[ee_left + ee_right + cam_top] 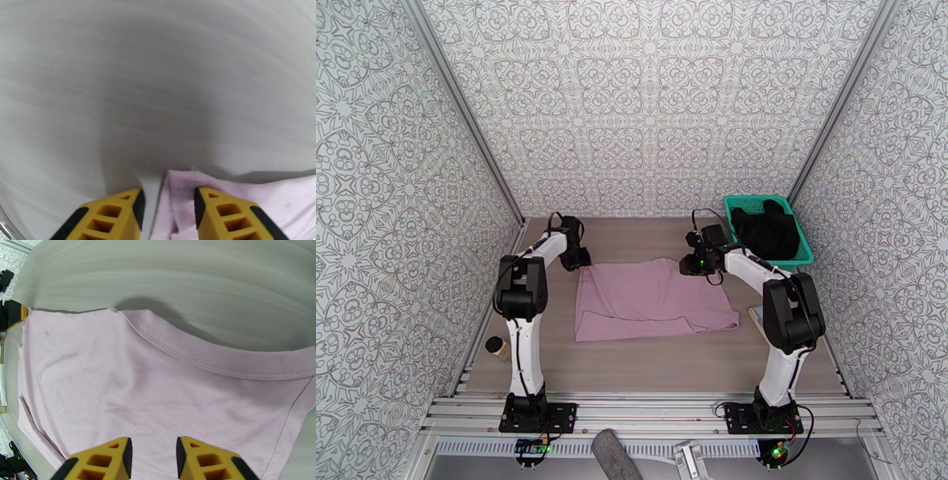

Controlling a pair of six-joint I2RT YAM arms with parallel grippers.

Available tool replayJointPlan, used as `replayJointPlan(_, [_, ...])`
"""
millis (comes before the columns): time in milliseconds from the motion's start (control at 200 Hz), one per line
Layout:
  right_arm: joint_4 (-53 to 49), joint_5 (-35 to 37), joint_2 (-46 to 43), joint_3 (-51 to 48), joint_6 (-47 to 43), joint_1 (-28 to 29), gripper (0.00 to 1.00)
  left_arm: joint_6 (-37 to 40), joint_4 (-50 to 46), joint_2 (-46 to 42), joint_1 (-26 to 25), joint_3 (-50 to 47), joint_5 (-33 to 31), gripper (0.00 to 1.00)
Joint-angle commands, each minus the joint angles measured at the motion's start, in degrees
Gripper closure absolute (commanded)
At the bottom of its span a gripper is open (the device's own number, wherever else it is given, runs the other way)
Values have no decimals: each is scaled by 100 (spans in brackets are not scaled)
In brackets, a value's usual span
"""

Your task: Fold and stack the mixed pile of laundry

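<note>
Pink shirt (648, 298): spread flat, fold pending. Left gripper (169, 209), right gripper (153, 461): jaws parted, empty, hem beneath; next, likely pinch corners.

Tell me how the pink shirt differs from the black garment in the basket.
Colour: the pink shirt is pale mauve, the black garment plain black. Pose: the pink shirt lies spread flat on the table, the black garment sits bunched in the teal basket. Both are soft cloth.

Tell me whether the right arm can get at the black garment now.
Probably yes: the black garment lies uncovered in the teal basket beside the right arm, and the right gripper hangs open over the pink shirt.
</note>
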Motion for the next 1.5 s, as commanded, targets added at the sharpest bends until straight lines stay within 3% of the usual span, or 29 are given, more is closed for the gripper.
replayJointPlan(0, [-47,-51,-64,-61,75,55,63,91,-21,272,-106,14,-15,60])
replayJointPlan(125, [-119,-135,70,146,34,60,63,113,-42,325,-168,6,-122,67])
replayJointPlan(255, [-253,-203,450,630,-171,73,61,138,-47,331,-218,21,-150,87])
replayJointPlan(415, [-293,-409,1164,1510,-444,81,55,148,-37,259,-304,-19,-181,100])
replayJointPlan(790, [-1711,-336,3126,4458,-975,426,51,138,-38,10,-394,-117,-289,100])
replayJointPlan(1085, [-1859,309,3398,4685,-696,495,54,96,-152,-191,-299,-257,-670,100])
replayJointPlan(1496, [-1979,529,3715,4907,-505,504,64,59,-167,-192,-232,-312,-905,100])
